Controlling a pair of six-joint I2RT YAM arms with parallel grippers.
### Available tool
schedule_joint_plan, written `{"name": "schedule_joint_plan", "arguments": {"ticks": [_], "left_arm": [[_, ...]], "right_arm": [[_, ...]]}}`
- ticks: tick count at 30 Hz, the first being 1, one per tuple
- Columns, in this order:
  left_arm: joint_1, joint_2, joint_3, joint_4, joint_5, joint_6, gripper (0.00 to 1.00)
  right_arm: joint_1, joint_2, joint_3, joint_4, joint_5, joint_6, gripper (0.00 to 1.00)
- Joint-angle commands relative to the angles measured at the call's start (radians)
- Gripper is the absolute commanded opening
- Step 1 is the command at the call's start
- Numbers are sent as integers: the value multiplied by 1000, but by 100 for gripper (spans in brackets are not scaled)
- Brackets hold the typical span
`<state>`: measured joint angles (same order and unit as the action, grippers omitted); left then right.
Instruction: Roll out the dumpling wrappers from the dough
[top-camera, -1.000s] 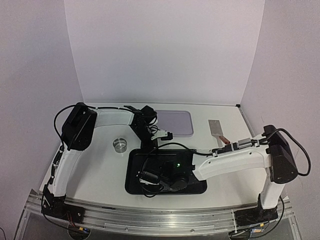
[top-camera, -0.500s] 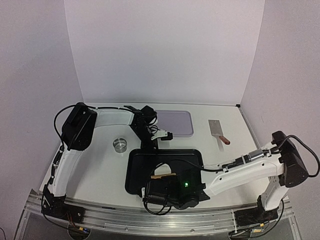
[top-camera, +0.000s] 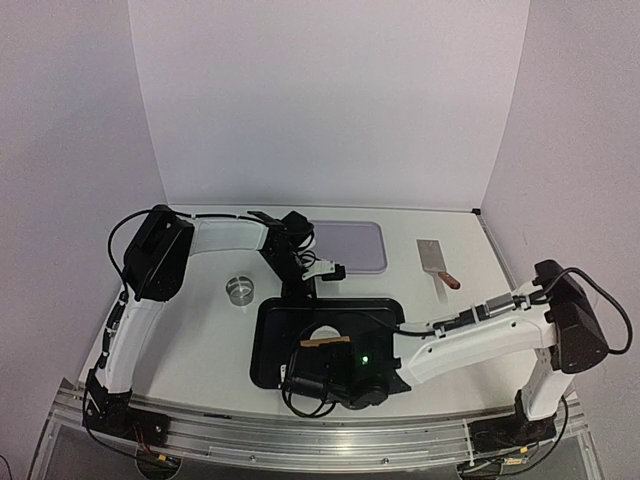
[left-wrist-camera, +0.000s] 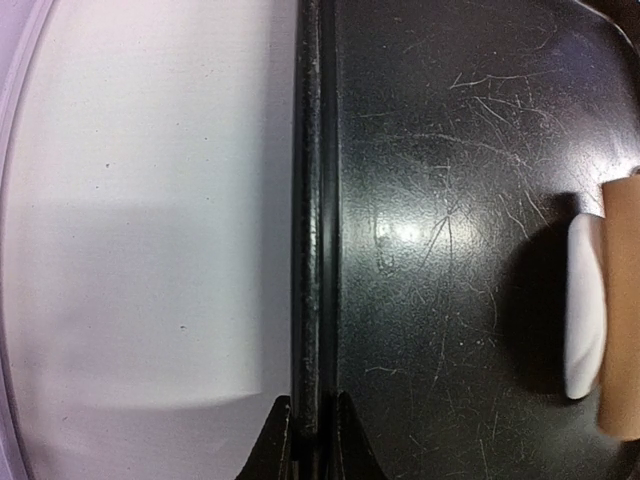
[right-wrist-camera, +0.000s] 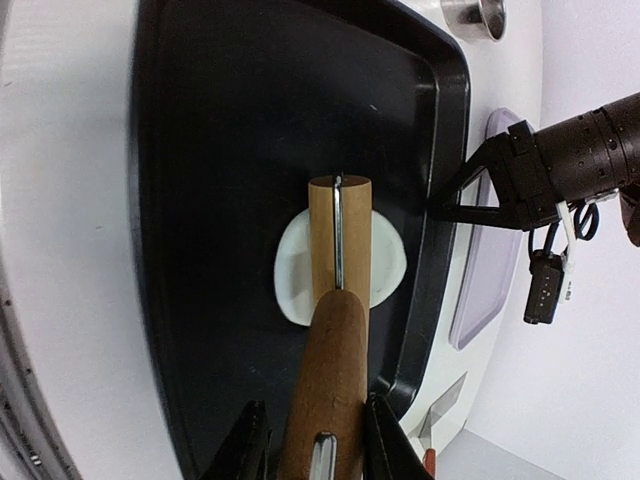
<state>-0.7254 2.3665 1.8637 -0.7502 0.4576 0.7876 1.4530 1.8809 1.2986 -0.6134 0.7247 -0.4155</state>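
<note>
My right hand (right-wrist-camera: 315, 432) is clamped on the handle of the rolling pin (right-wrist-camera: 338, 240), whose roller lies across the white dough (right-wrist-camera: 388, 262) near the middle of the black tray (right-wrist-camera: 200, 150) on the counter (right-wrist-camera: 60, 200). My left hand (left-wrist-camera: 312, 432) pinches the tray's far rim, steadying it. I'd press down evenly, roll in short strokes, and watch that the tray doesn't slide or the dough stick.

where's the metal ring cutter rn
In the top view, the metal ring cutter sits on the table just left of the black tray, near its far corner.
</note>
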Motion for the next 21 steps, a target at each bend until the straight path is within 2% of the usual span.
{"name": "schedule_joint_plan", "arguments": {"ticks": [1, 5, 14, 21], "left_arm": [[-2, 55, -5, 114, -136, 8, 0], [-2, 60, -4, 117, -134, 6, 0], [-2, 56, -11, 114, -135, 8, 0], [-3, 52, -12, 116, -133, 3, 0]], "right_arm": [[112, 61, -90, -227, -349, 181, 0], [110, 100, -86, -224, -309, 139, 0], [-36, 90, -53, -153, -266, -35, 0], [-22, 6, -72, -156, -315, 51, 0]]}}
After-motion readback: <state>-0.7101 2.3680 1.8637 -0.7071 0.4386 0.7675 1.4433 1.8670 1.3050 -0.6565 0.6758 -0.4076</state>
